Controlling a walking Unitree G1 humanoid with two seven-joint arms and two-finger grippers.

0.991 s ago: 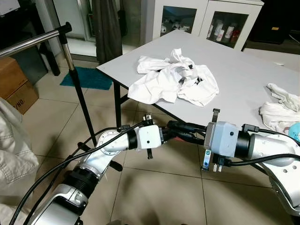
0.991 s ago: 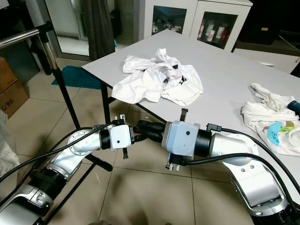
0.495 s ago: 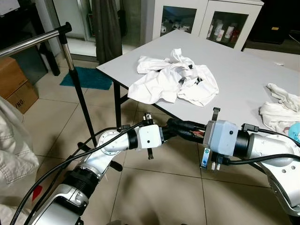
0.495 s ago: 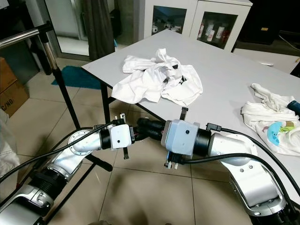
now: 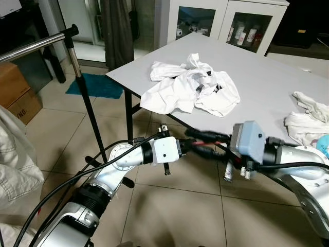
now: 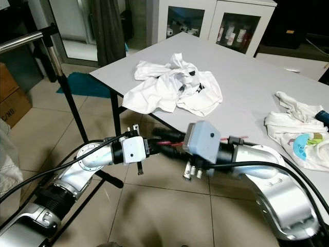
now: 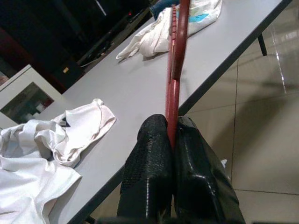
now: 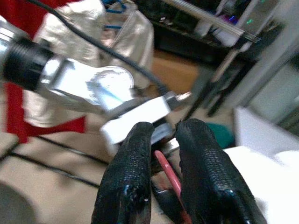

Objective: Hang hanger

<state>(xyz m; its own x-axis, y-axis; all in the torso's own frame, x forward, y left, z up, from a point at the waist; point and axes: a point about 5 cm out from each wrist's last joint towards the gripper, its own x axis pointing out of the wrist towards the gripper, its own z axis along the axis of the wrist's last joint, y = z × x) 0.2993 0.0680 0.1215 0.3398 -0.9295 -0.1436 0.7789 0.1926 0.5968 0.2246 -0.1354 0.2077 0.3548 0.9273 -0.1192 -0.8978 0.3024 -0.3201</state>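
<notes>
A thin red hanger [image 7: 174,70] runs between both grippers low in front of me, beside the table's near edge. My left gripper [image 7: 170,123] is shut on its bar, and the hanger [image 5: 215,143] shows as a red strip between the two wrists. My right gripper [image 8: 164,128] faces the left one, its fingers slightly apart on either side of the hanger [image 8: 166,170]. The right wrist is rolled upward. A metal clothes rail [image 5: 36,43] on a black pole [image 5: 82,87] stands to my left.
The grey table [image 5: 267,82] carries a heap of white shirts [image 5: 190,87] and more clothes [image 5: 308,121] at its right end. A cardboard box [image 5: 15,92] and a white garment [image 5: 15,164] are at the left. A teal mat [image 5: 95,85] lies on the tiled floor.
The right wrist has rolled upward. The left arm and the hanger have stayed almost still.
</notes>
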